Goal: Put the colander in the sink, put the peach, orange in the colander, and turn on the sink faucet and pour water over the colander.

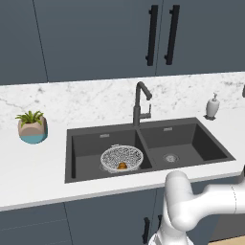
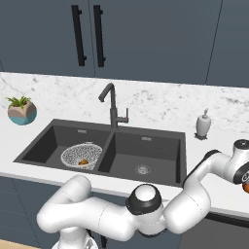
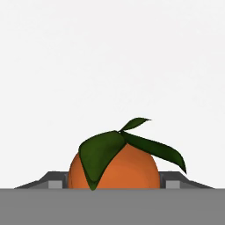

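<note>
The white, faintly marbled countertop (image 1: 33,177) runs flat and smooth under the jaws and fills the ground beyond them in the hand view. Well apart from the jaws, off to the arm's left, the sink (image 1: 206,143) is set into it: dark grey, matte, rectangular, with two basins and a round metal drain. The sink faucet (image 1: 139,103), a thin black post with a bent-over spout, stands behind the divider, equally far from the jaws. In the basin farther from the jaws sits the colander (image 1: 122,155), a round white wire-mesh bowl. The white soap dispenser (image 2: 203,125), squat with a slim pump, is the nearest of these to the jaws. Between the jaws sits the orange (image 3: 127,169), round, smooth, reddish-orange, with dark green pointed leaves curling over its top; the jaws have closed to its width, one dark finger tip (image 3: 55,179) against each side. The peach (image 1: 122,165), small and yellower, lies inside the colander, far from the jaws.
</note>
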